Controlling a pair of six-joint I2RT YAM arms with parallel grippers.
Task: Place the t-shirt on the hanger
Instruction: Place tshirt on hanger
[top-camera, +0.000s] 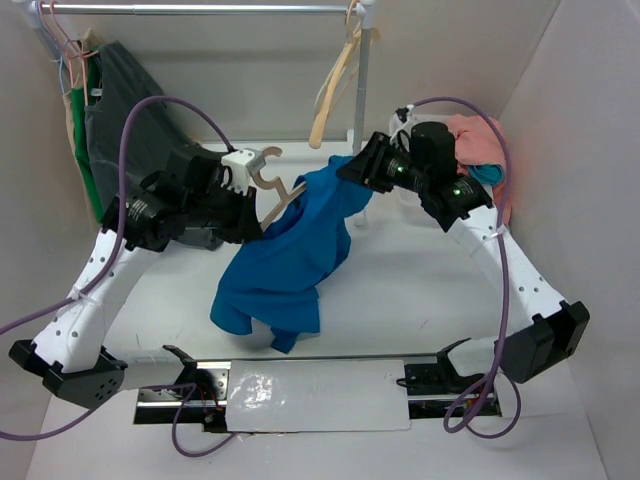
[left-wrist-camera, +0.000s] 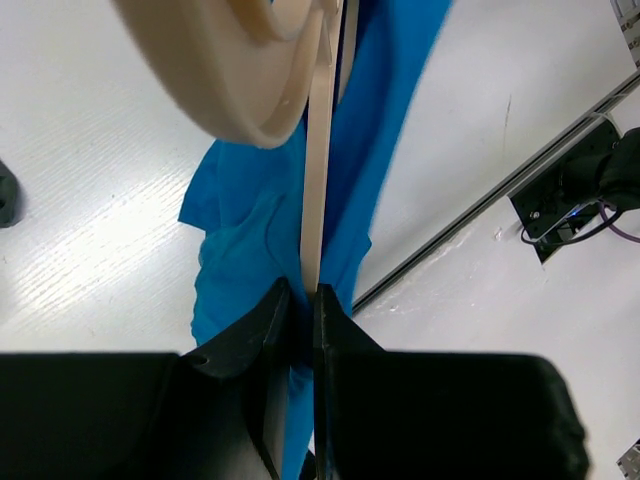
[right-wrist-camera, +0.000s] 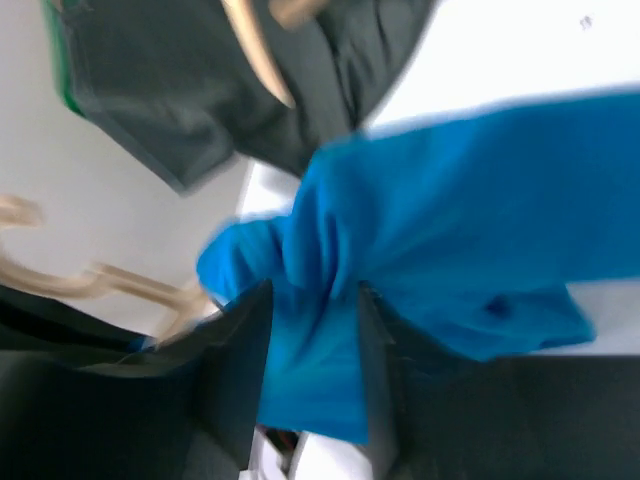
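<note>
The royal-blue t-shirt (top-camera: 285, 265) hangs in a bunched drape above the table, and its top is pulled up toward the right. The tan hanger (top-camera: 283, 198) sticks out of its upper left, hook uppermost. My left gripper (top-camera: 248, 215) is shut on the hanger's thin bar (left-wrist-camera: 318, 180), with blue t-shirt (left-wrist-camera: 240, 240) cloth against it. In the left wrist view that gripper (left-wrist-camera: 305, 292) has its jaws almost together. My right gripper (top-camera: 352, 170) is at the shirt's upper right corner. In the blurred right wrist view its jaws (right-wrist-camera: 312, 295) stand apart with t-shirt (right-wrist-camera: 450, 230) cloth between them.
A clothes rail (top-camera: 200, 8) spans the back. A dark grey shirt (top-camera: 120, 110) hangs at its left and a pale cream hanger (top-camera: 335, 90) at its right. Salmon-pink cloth (top-camera: 480, 140) lies behind the right arm. A metal rail (top-camera: 310, 385) runs along the near edge.
</note>
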